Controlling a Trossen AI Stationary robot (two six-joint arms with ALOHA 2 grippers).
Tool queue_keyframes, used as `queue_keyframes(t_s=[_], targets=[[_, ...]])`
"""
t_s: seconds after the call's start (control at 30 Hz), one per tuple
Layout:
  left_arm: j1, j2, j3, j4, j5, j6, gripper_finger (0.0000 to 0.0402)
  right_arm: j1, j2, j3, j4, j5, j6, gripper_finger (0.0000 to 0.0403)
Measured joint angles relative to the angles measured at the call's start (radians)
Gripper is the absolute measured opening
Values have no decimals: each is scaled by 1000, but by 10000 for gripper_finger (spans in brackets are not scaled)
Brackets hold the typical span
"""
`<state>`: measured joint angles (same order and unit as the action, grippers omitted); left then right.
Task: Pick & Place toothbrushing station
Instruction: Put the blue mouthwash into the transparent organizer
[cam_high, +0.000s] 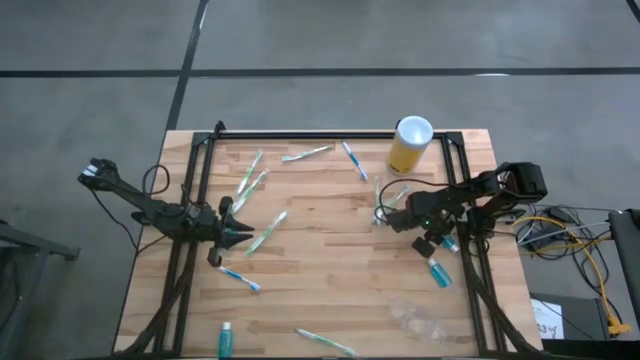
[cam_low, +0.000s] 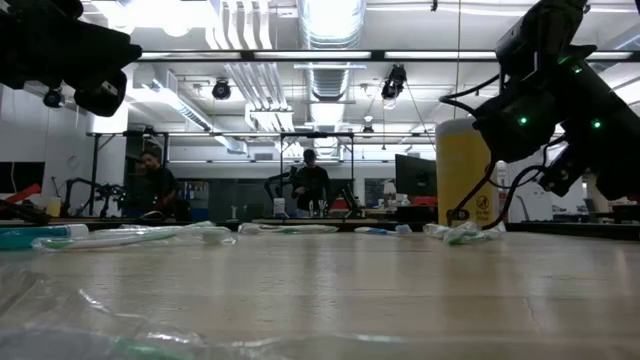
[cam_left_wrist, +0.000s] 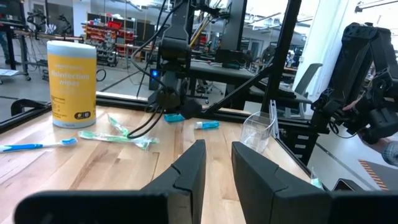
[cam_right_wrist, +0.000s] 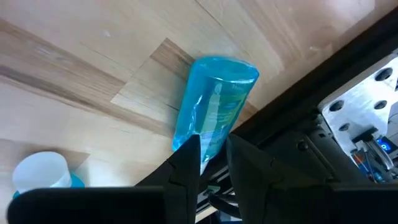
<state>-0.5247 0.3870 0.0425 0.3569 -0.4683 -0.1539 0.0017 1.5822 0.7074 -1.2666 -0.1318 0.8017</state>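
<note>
A teal tube (cam_right_wrist: 214, 106) lies on the wooden table (cam_high: 330, 270) beside the right frame rail, and my right gripper (cam_right_wrist: 213, 163) is part shut above it; in the high view the gripper (cam_high: 438, 240) slants down over it. A second teal tube (cam_high: 438, 272) with a white cap (cam_right_wrist: 40, 175) lies just nearer. The clear cup (cam_high: 415, 318) lies near the front right. Thin toothbrushes (cam_high: 265, 232) are scattered over the table's far half. My left gripper (cam_left_wrist: 217, 165) hovers level at the table's left (cam_high: 235, 232), open a little, with nothing between its fingers. My right gripper is over the teal tube's near end (cam_right_wrist: 208, 140), with the tube not between its two fingers, slanting down from above. The fingers cover the very end of the tube. The rest of the tube reaches away from the fingers, and its wide far end (cam_right_wrist: 224, 65) rests on the wood.
A tall yellow cylinder with a white top (cam_high: 408, 145) stands at the far right. A black frame (cam_high: 330, 135) runs around the table's far edge and sides. A third teal tube (cam_high: 226, 338) and a toothbrush (cam_high: 325, 342) lie at the front edge. People stand in the room beyond.
</note>
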Motion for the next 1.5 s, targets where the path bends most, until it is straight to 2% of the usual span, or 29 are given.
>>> queue_keyframes(t_s=[0.33, 0.63, 1.17, 1.5], targets=[[0, 0, 0, 0, 0, 0, 83, 0, -4, 0, 58, -24, 33, 89], [0, 0, 0, 0, 0, 0, 83, 0, -4, -8, 42, -24, 37, 114], [0, 0, 0, 0, 0, 0, 83, 0, -4, -20, 54, -10, 36, 192], [0, 0, 0, 0, 0, 0, 83, 0, -4, -62, 104, 3, 32, 195]])
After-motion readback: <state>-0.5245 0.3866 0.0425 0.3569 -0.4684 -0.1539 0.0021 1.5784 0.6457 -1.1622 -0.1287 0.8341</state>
